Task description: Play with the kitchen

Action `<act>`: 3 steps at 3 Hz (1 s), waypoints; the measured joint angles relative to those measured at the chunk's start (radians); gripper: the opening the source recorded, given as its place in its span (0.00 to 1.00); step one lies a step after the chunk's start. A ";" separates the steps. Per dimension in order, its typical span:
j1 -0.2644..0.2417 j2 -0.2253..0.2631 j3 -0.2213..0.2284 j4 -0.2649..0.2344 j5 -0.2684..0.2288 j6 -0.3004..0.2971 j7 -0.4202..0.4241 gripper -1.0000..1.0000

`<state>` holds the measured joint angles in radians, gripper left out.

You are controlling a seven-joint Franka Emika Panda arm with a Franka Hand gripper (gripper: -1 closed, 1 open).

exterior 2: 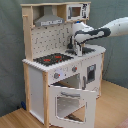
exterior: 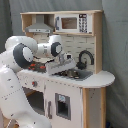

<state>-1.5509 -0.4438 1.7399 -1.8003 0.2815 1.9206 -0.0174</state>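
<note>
Kitchen (exterior 2: 60, 70), tall white and light-wood toy set, fills frame centre in both exterior views. We see its windowed oven door (exterior 2: 67, 105) already hanging open; gripper (exterior 2: 77, 47) hovers at the sink (exterior: 75, 75), finger state untellable. Faucet, microwave apparently untouched.

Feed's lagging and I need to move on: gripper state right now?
Gripper: cannot be told. It sits low over the sink of the kitchen, by the faucet.
</note>
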 joint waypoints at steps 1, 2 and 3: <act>-0.007 0.000 0.001 0.068 -0.002 -0.076 -0.003 0.00; 0.003 0.000 0.003 0.138 -0.004 -0.155 0.000 0.00; 0.011 0.001 -0.006 0.194 -0.004 -0.239 0.004 0.00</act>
<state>-1.5401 -0.4429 1.7336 -1.6066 0.2777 1.6818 -0.0130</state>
